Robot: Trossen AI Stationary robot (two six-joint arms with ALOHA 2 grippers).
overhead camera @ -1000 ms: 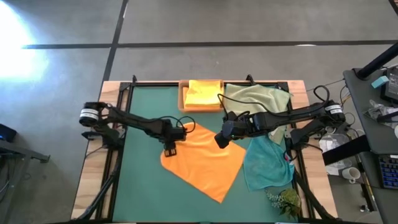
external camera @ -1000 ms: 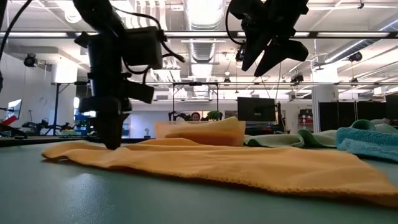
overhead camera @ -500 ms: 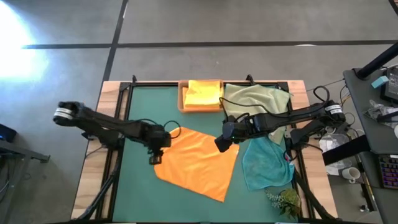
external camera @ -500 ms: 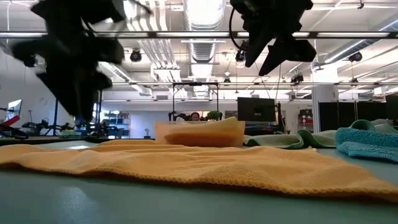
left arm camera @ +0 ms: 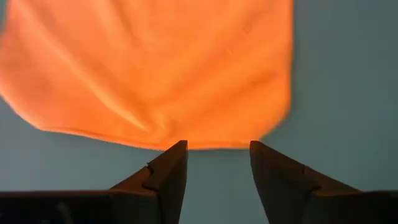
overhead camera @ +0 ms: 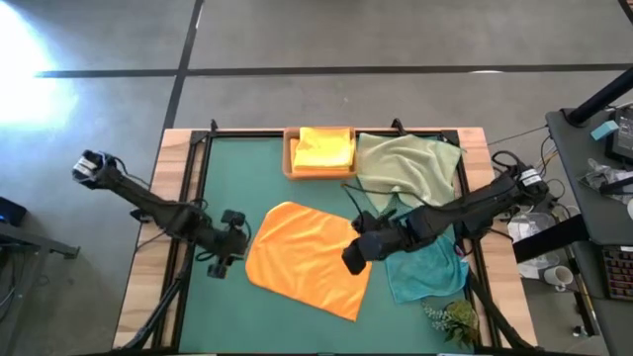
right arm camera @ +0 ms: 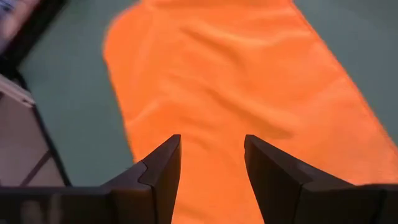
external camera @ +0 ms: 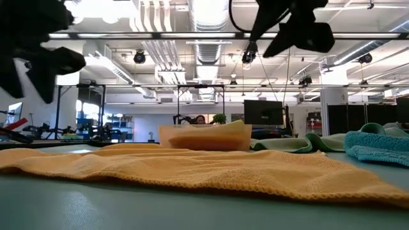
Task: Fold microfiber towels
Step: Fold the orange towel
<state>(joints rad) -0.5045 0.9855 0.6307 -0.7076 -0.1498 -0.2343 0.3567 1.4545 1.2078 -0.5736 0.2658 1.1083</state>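
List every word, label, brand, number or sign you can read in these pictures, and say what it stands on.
None can be read.
Orange towel, pale green towel, teal towel, table mat: no print shows.
Monitor in the room behind: dark, nothing legible.

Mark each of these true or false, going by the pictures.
1. The soft orange microfiber towel lies spread on the flat dark green table mat. True.
2. The left tool grips the orange towel. False: it stands open beside the towel's edge, holding nothing.
3. The small wooden tray holds a folded yellow towel. True.
4. The right tool is shut on the teal towel. False: it is open, over the orange towel.
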